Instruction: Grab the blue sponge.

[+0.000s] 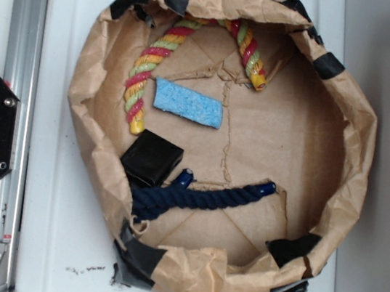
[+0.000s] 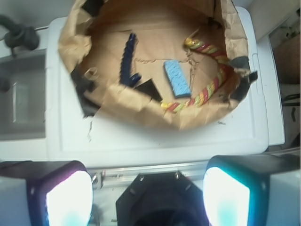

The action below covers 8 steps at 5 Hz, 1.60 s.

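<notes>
Nearest your wrist camera, the gripper point(image 2: 148, 188) has its fingers spread apart, holding nothing. The blue sponge point(image 1: 189, 104) lies flat in the brown paper nest point(image 1: 357, 163), beside the multicolored rope point(image 1: 148, 65). It looks light and soft; pinch across its short width.

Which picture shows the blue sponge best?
The exterior view: the blue sponge lies flat, sharp and whole, between the striped rope and black box. The wrist view shows it smaller and blurrier.

Exterior looks straight down, close; wrist views obliquely from farther (both share the paper basin point(image 1: 343, 139)).
</notes>
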Each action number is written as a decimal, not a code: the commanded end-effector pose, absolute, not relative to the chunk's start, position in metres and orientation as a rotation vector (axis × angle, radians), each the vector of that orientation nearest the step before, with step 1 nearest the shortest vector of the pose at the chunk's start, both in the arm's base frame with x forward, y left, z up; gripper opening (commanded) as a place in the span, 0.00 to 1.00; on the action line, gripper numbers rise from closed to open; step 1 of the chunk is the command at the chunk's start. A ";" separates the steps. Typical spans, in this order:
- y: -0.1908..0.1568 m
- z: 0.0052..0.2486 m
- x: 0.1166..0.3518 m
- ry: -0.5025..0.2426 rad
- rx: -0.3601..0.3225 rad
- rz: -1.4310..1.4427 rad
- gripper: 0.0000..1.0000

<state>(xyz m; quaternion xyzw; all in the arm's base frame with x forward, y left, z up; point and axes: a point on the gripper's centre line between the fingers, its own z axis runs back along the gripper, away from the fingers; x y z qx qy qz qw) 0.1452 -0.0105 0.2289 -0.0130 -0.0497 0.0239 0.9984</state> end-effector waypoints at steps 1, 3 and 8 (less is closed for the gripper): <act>0.009 0.157 0.236 -0.132 0.007 0.028 1.00; 0.022 0.053 0.247 0.026 0.055 -0.127 1.00; 0.040 -0.016 0.254 0.128 0.121 -0.142 0.00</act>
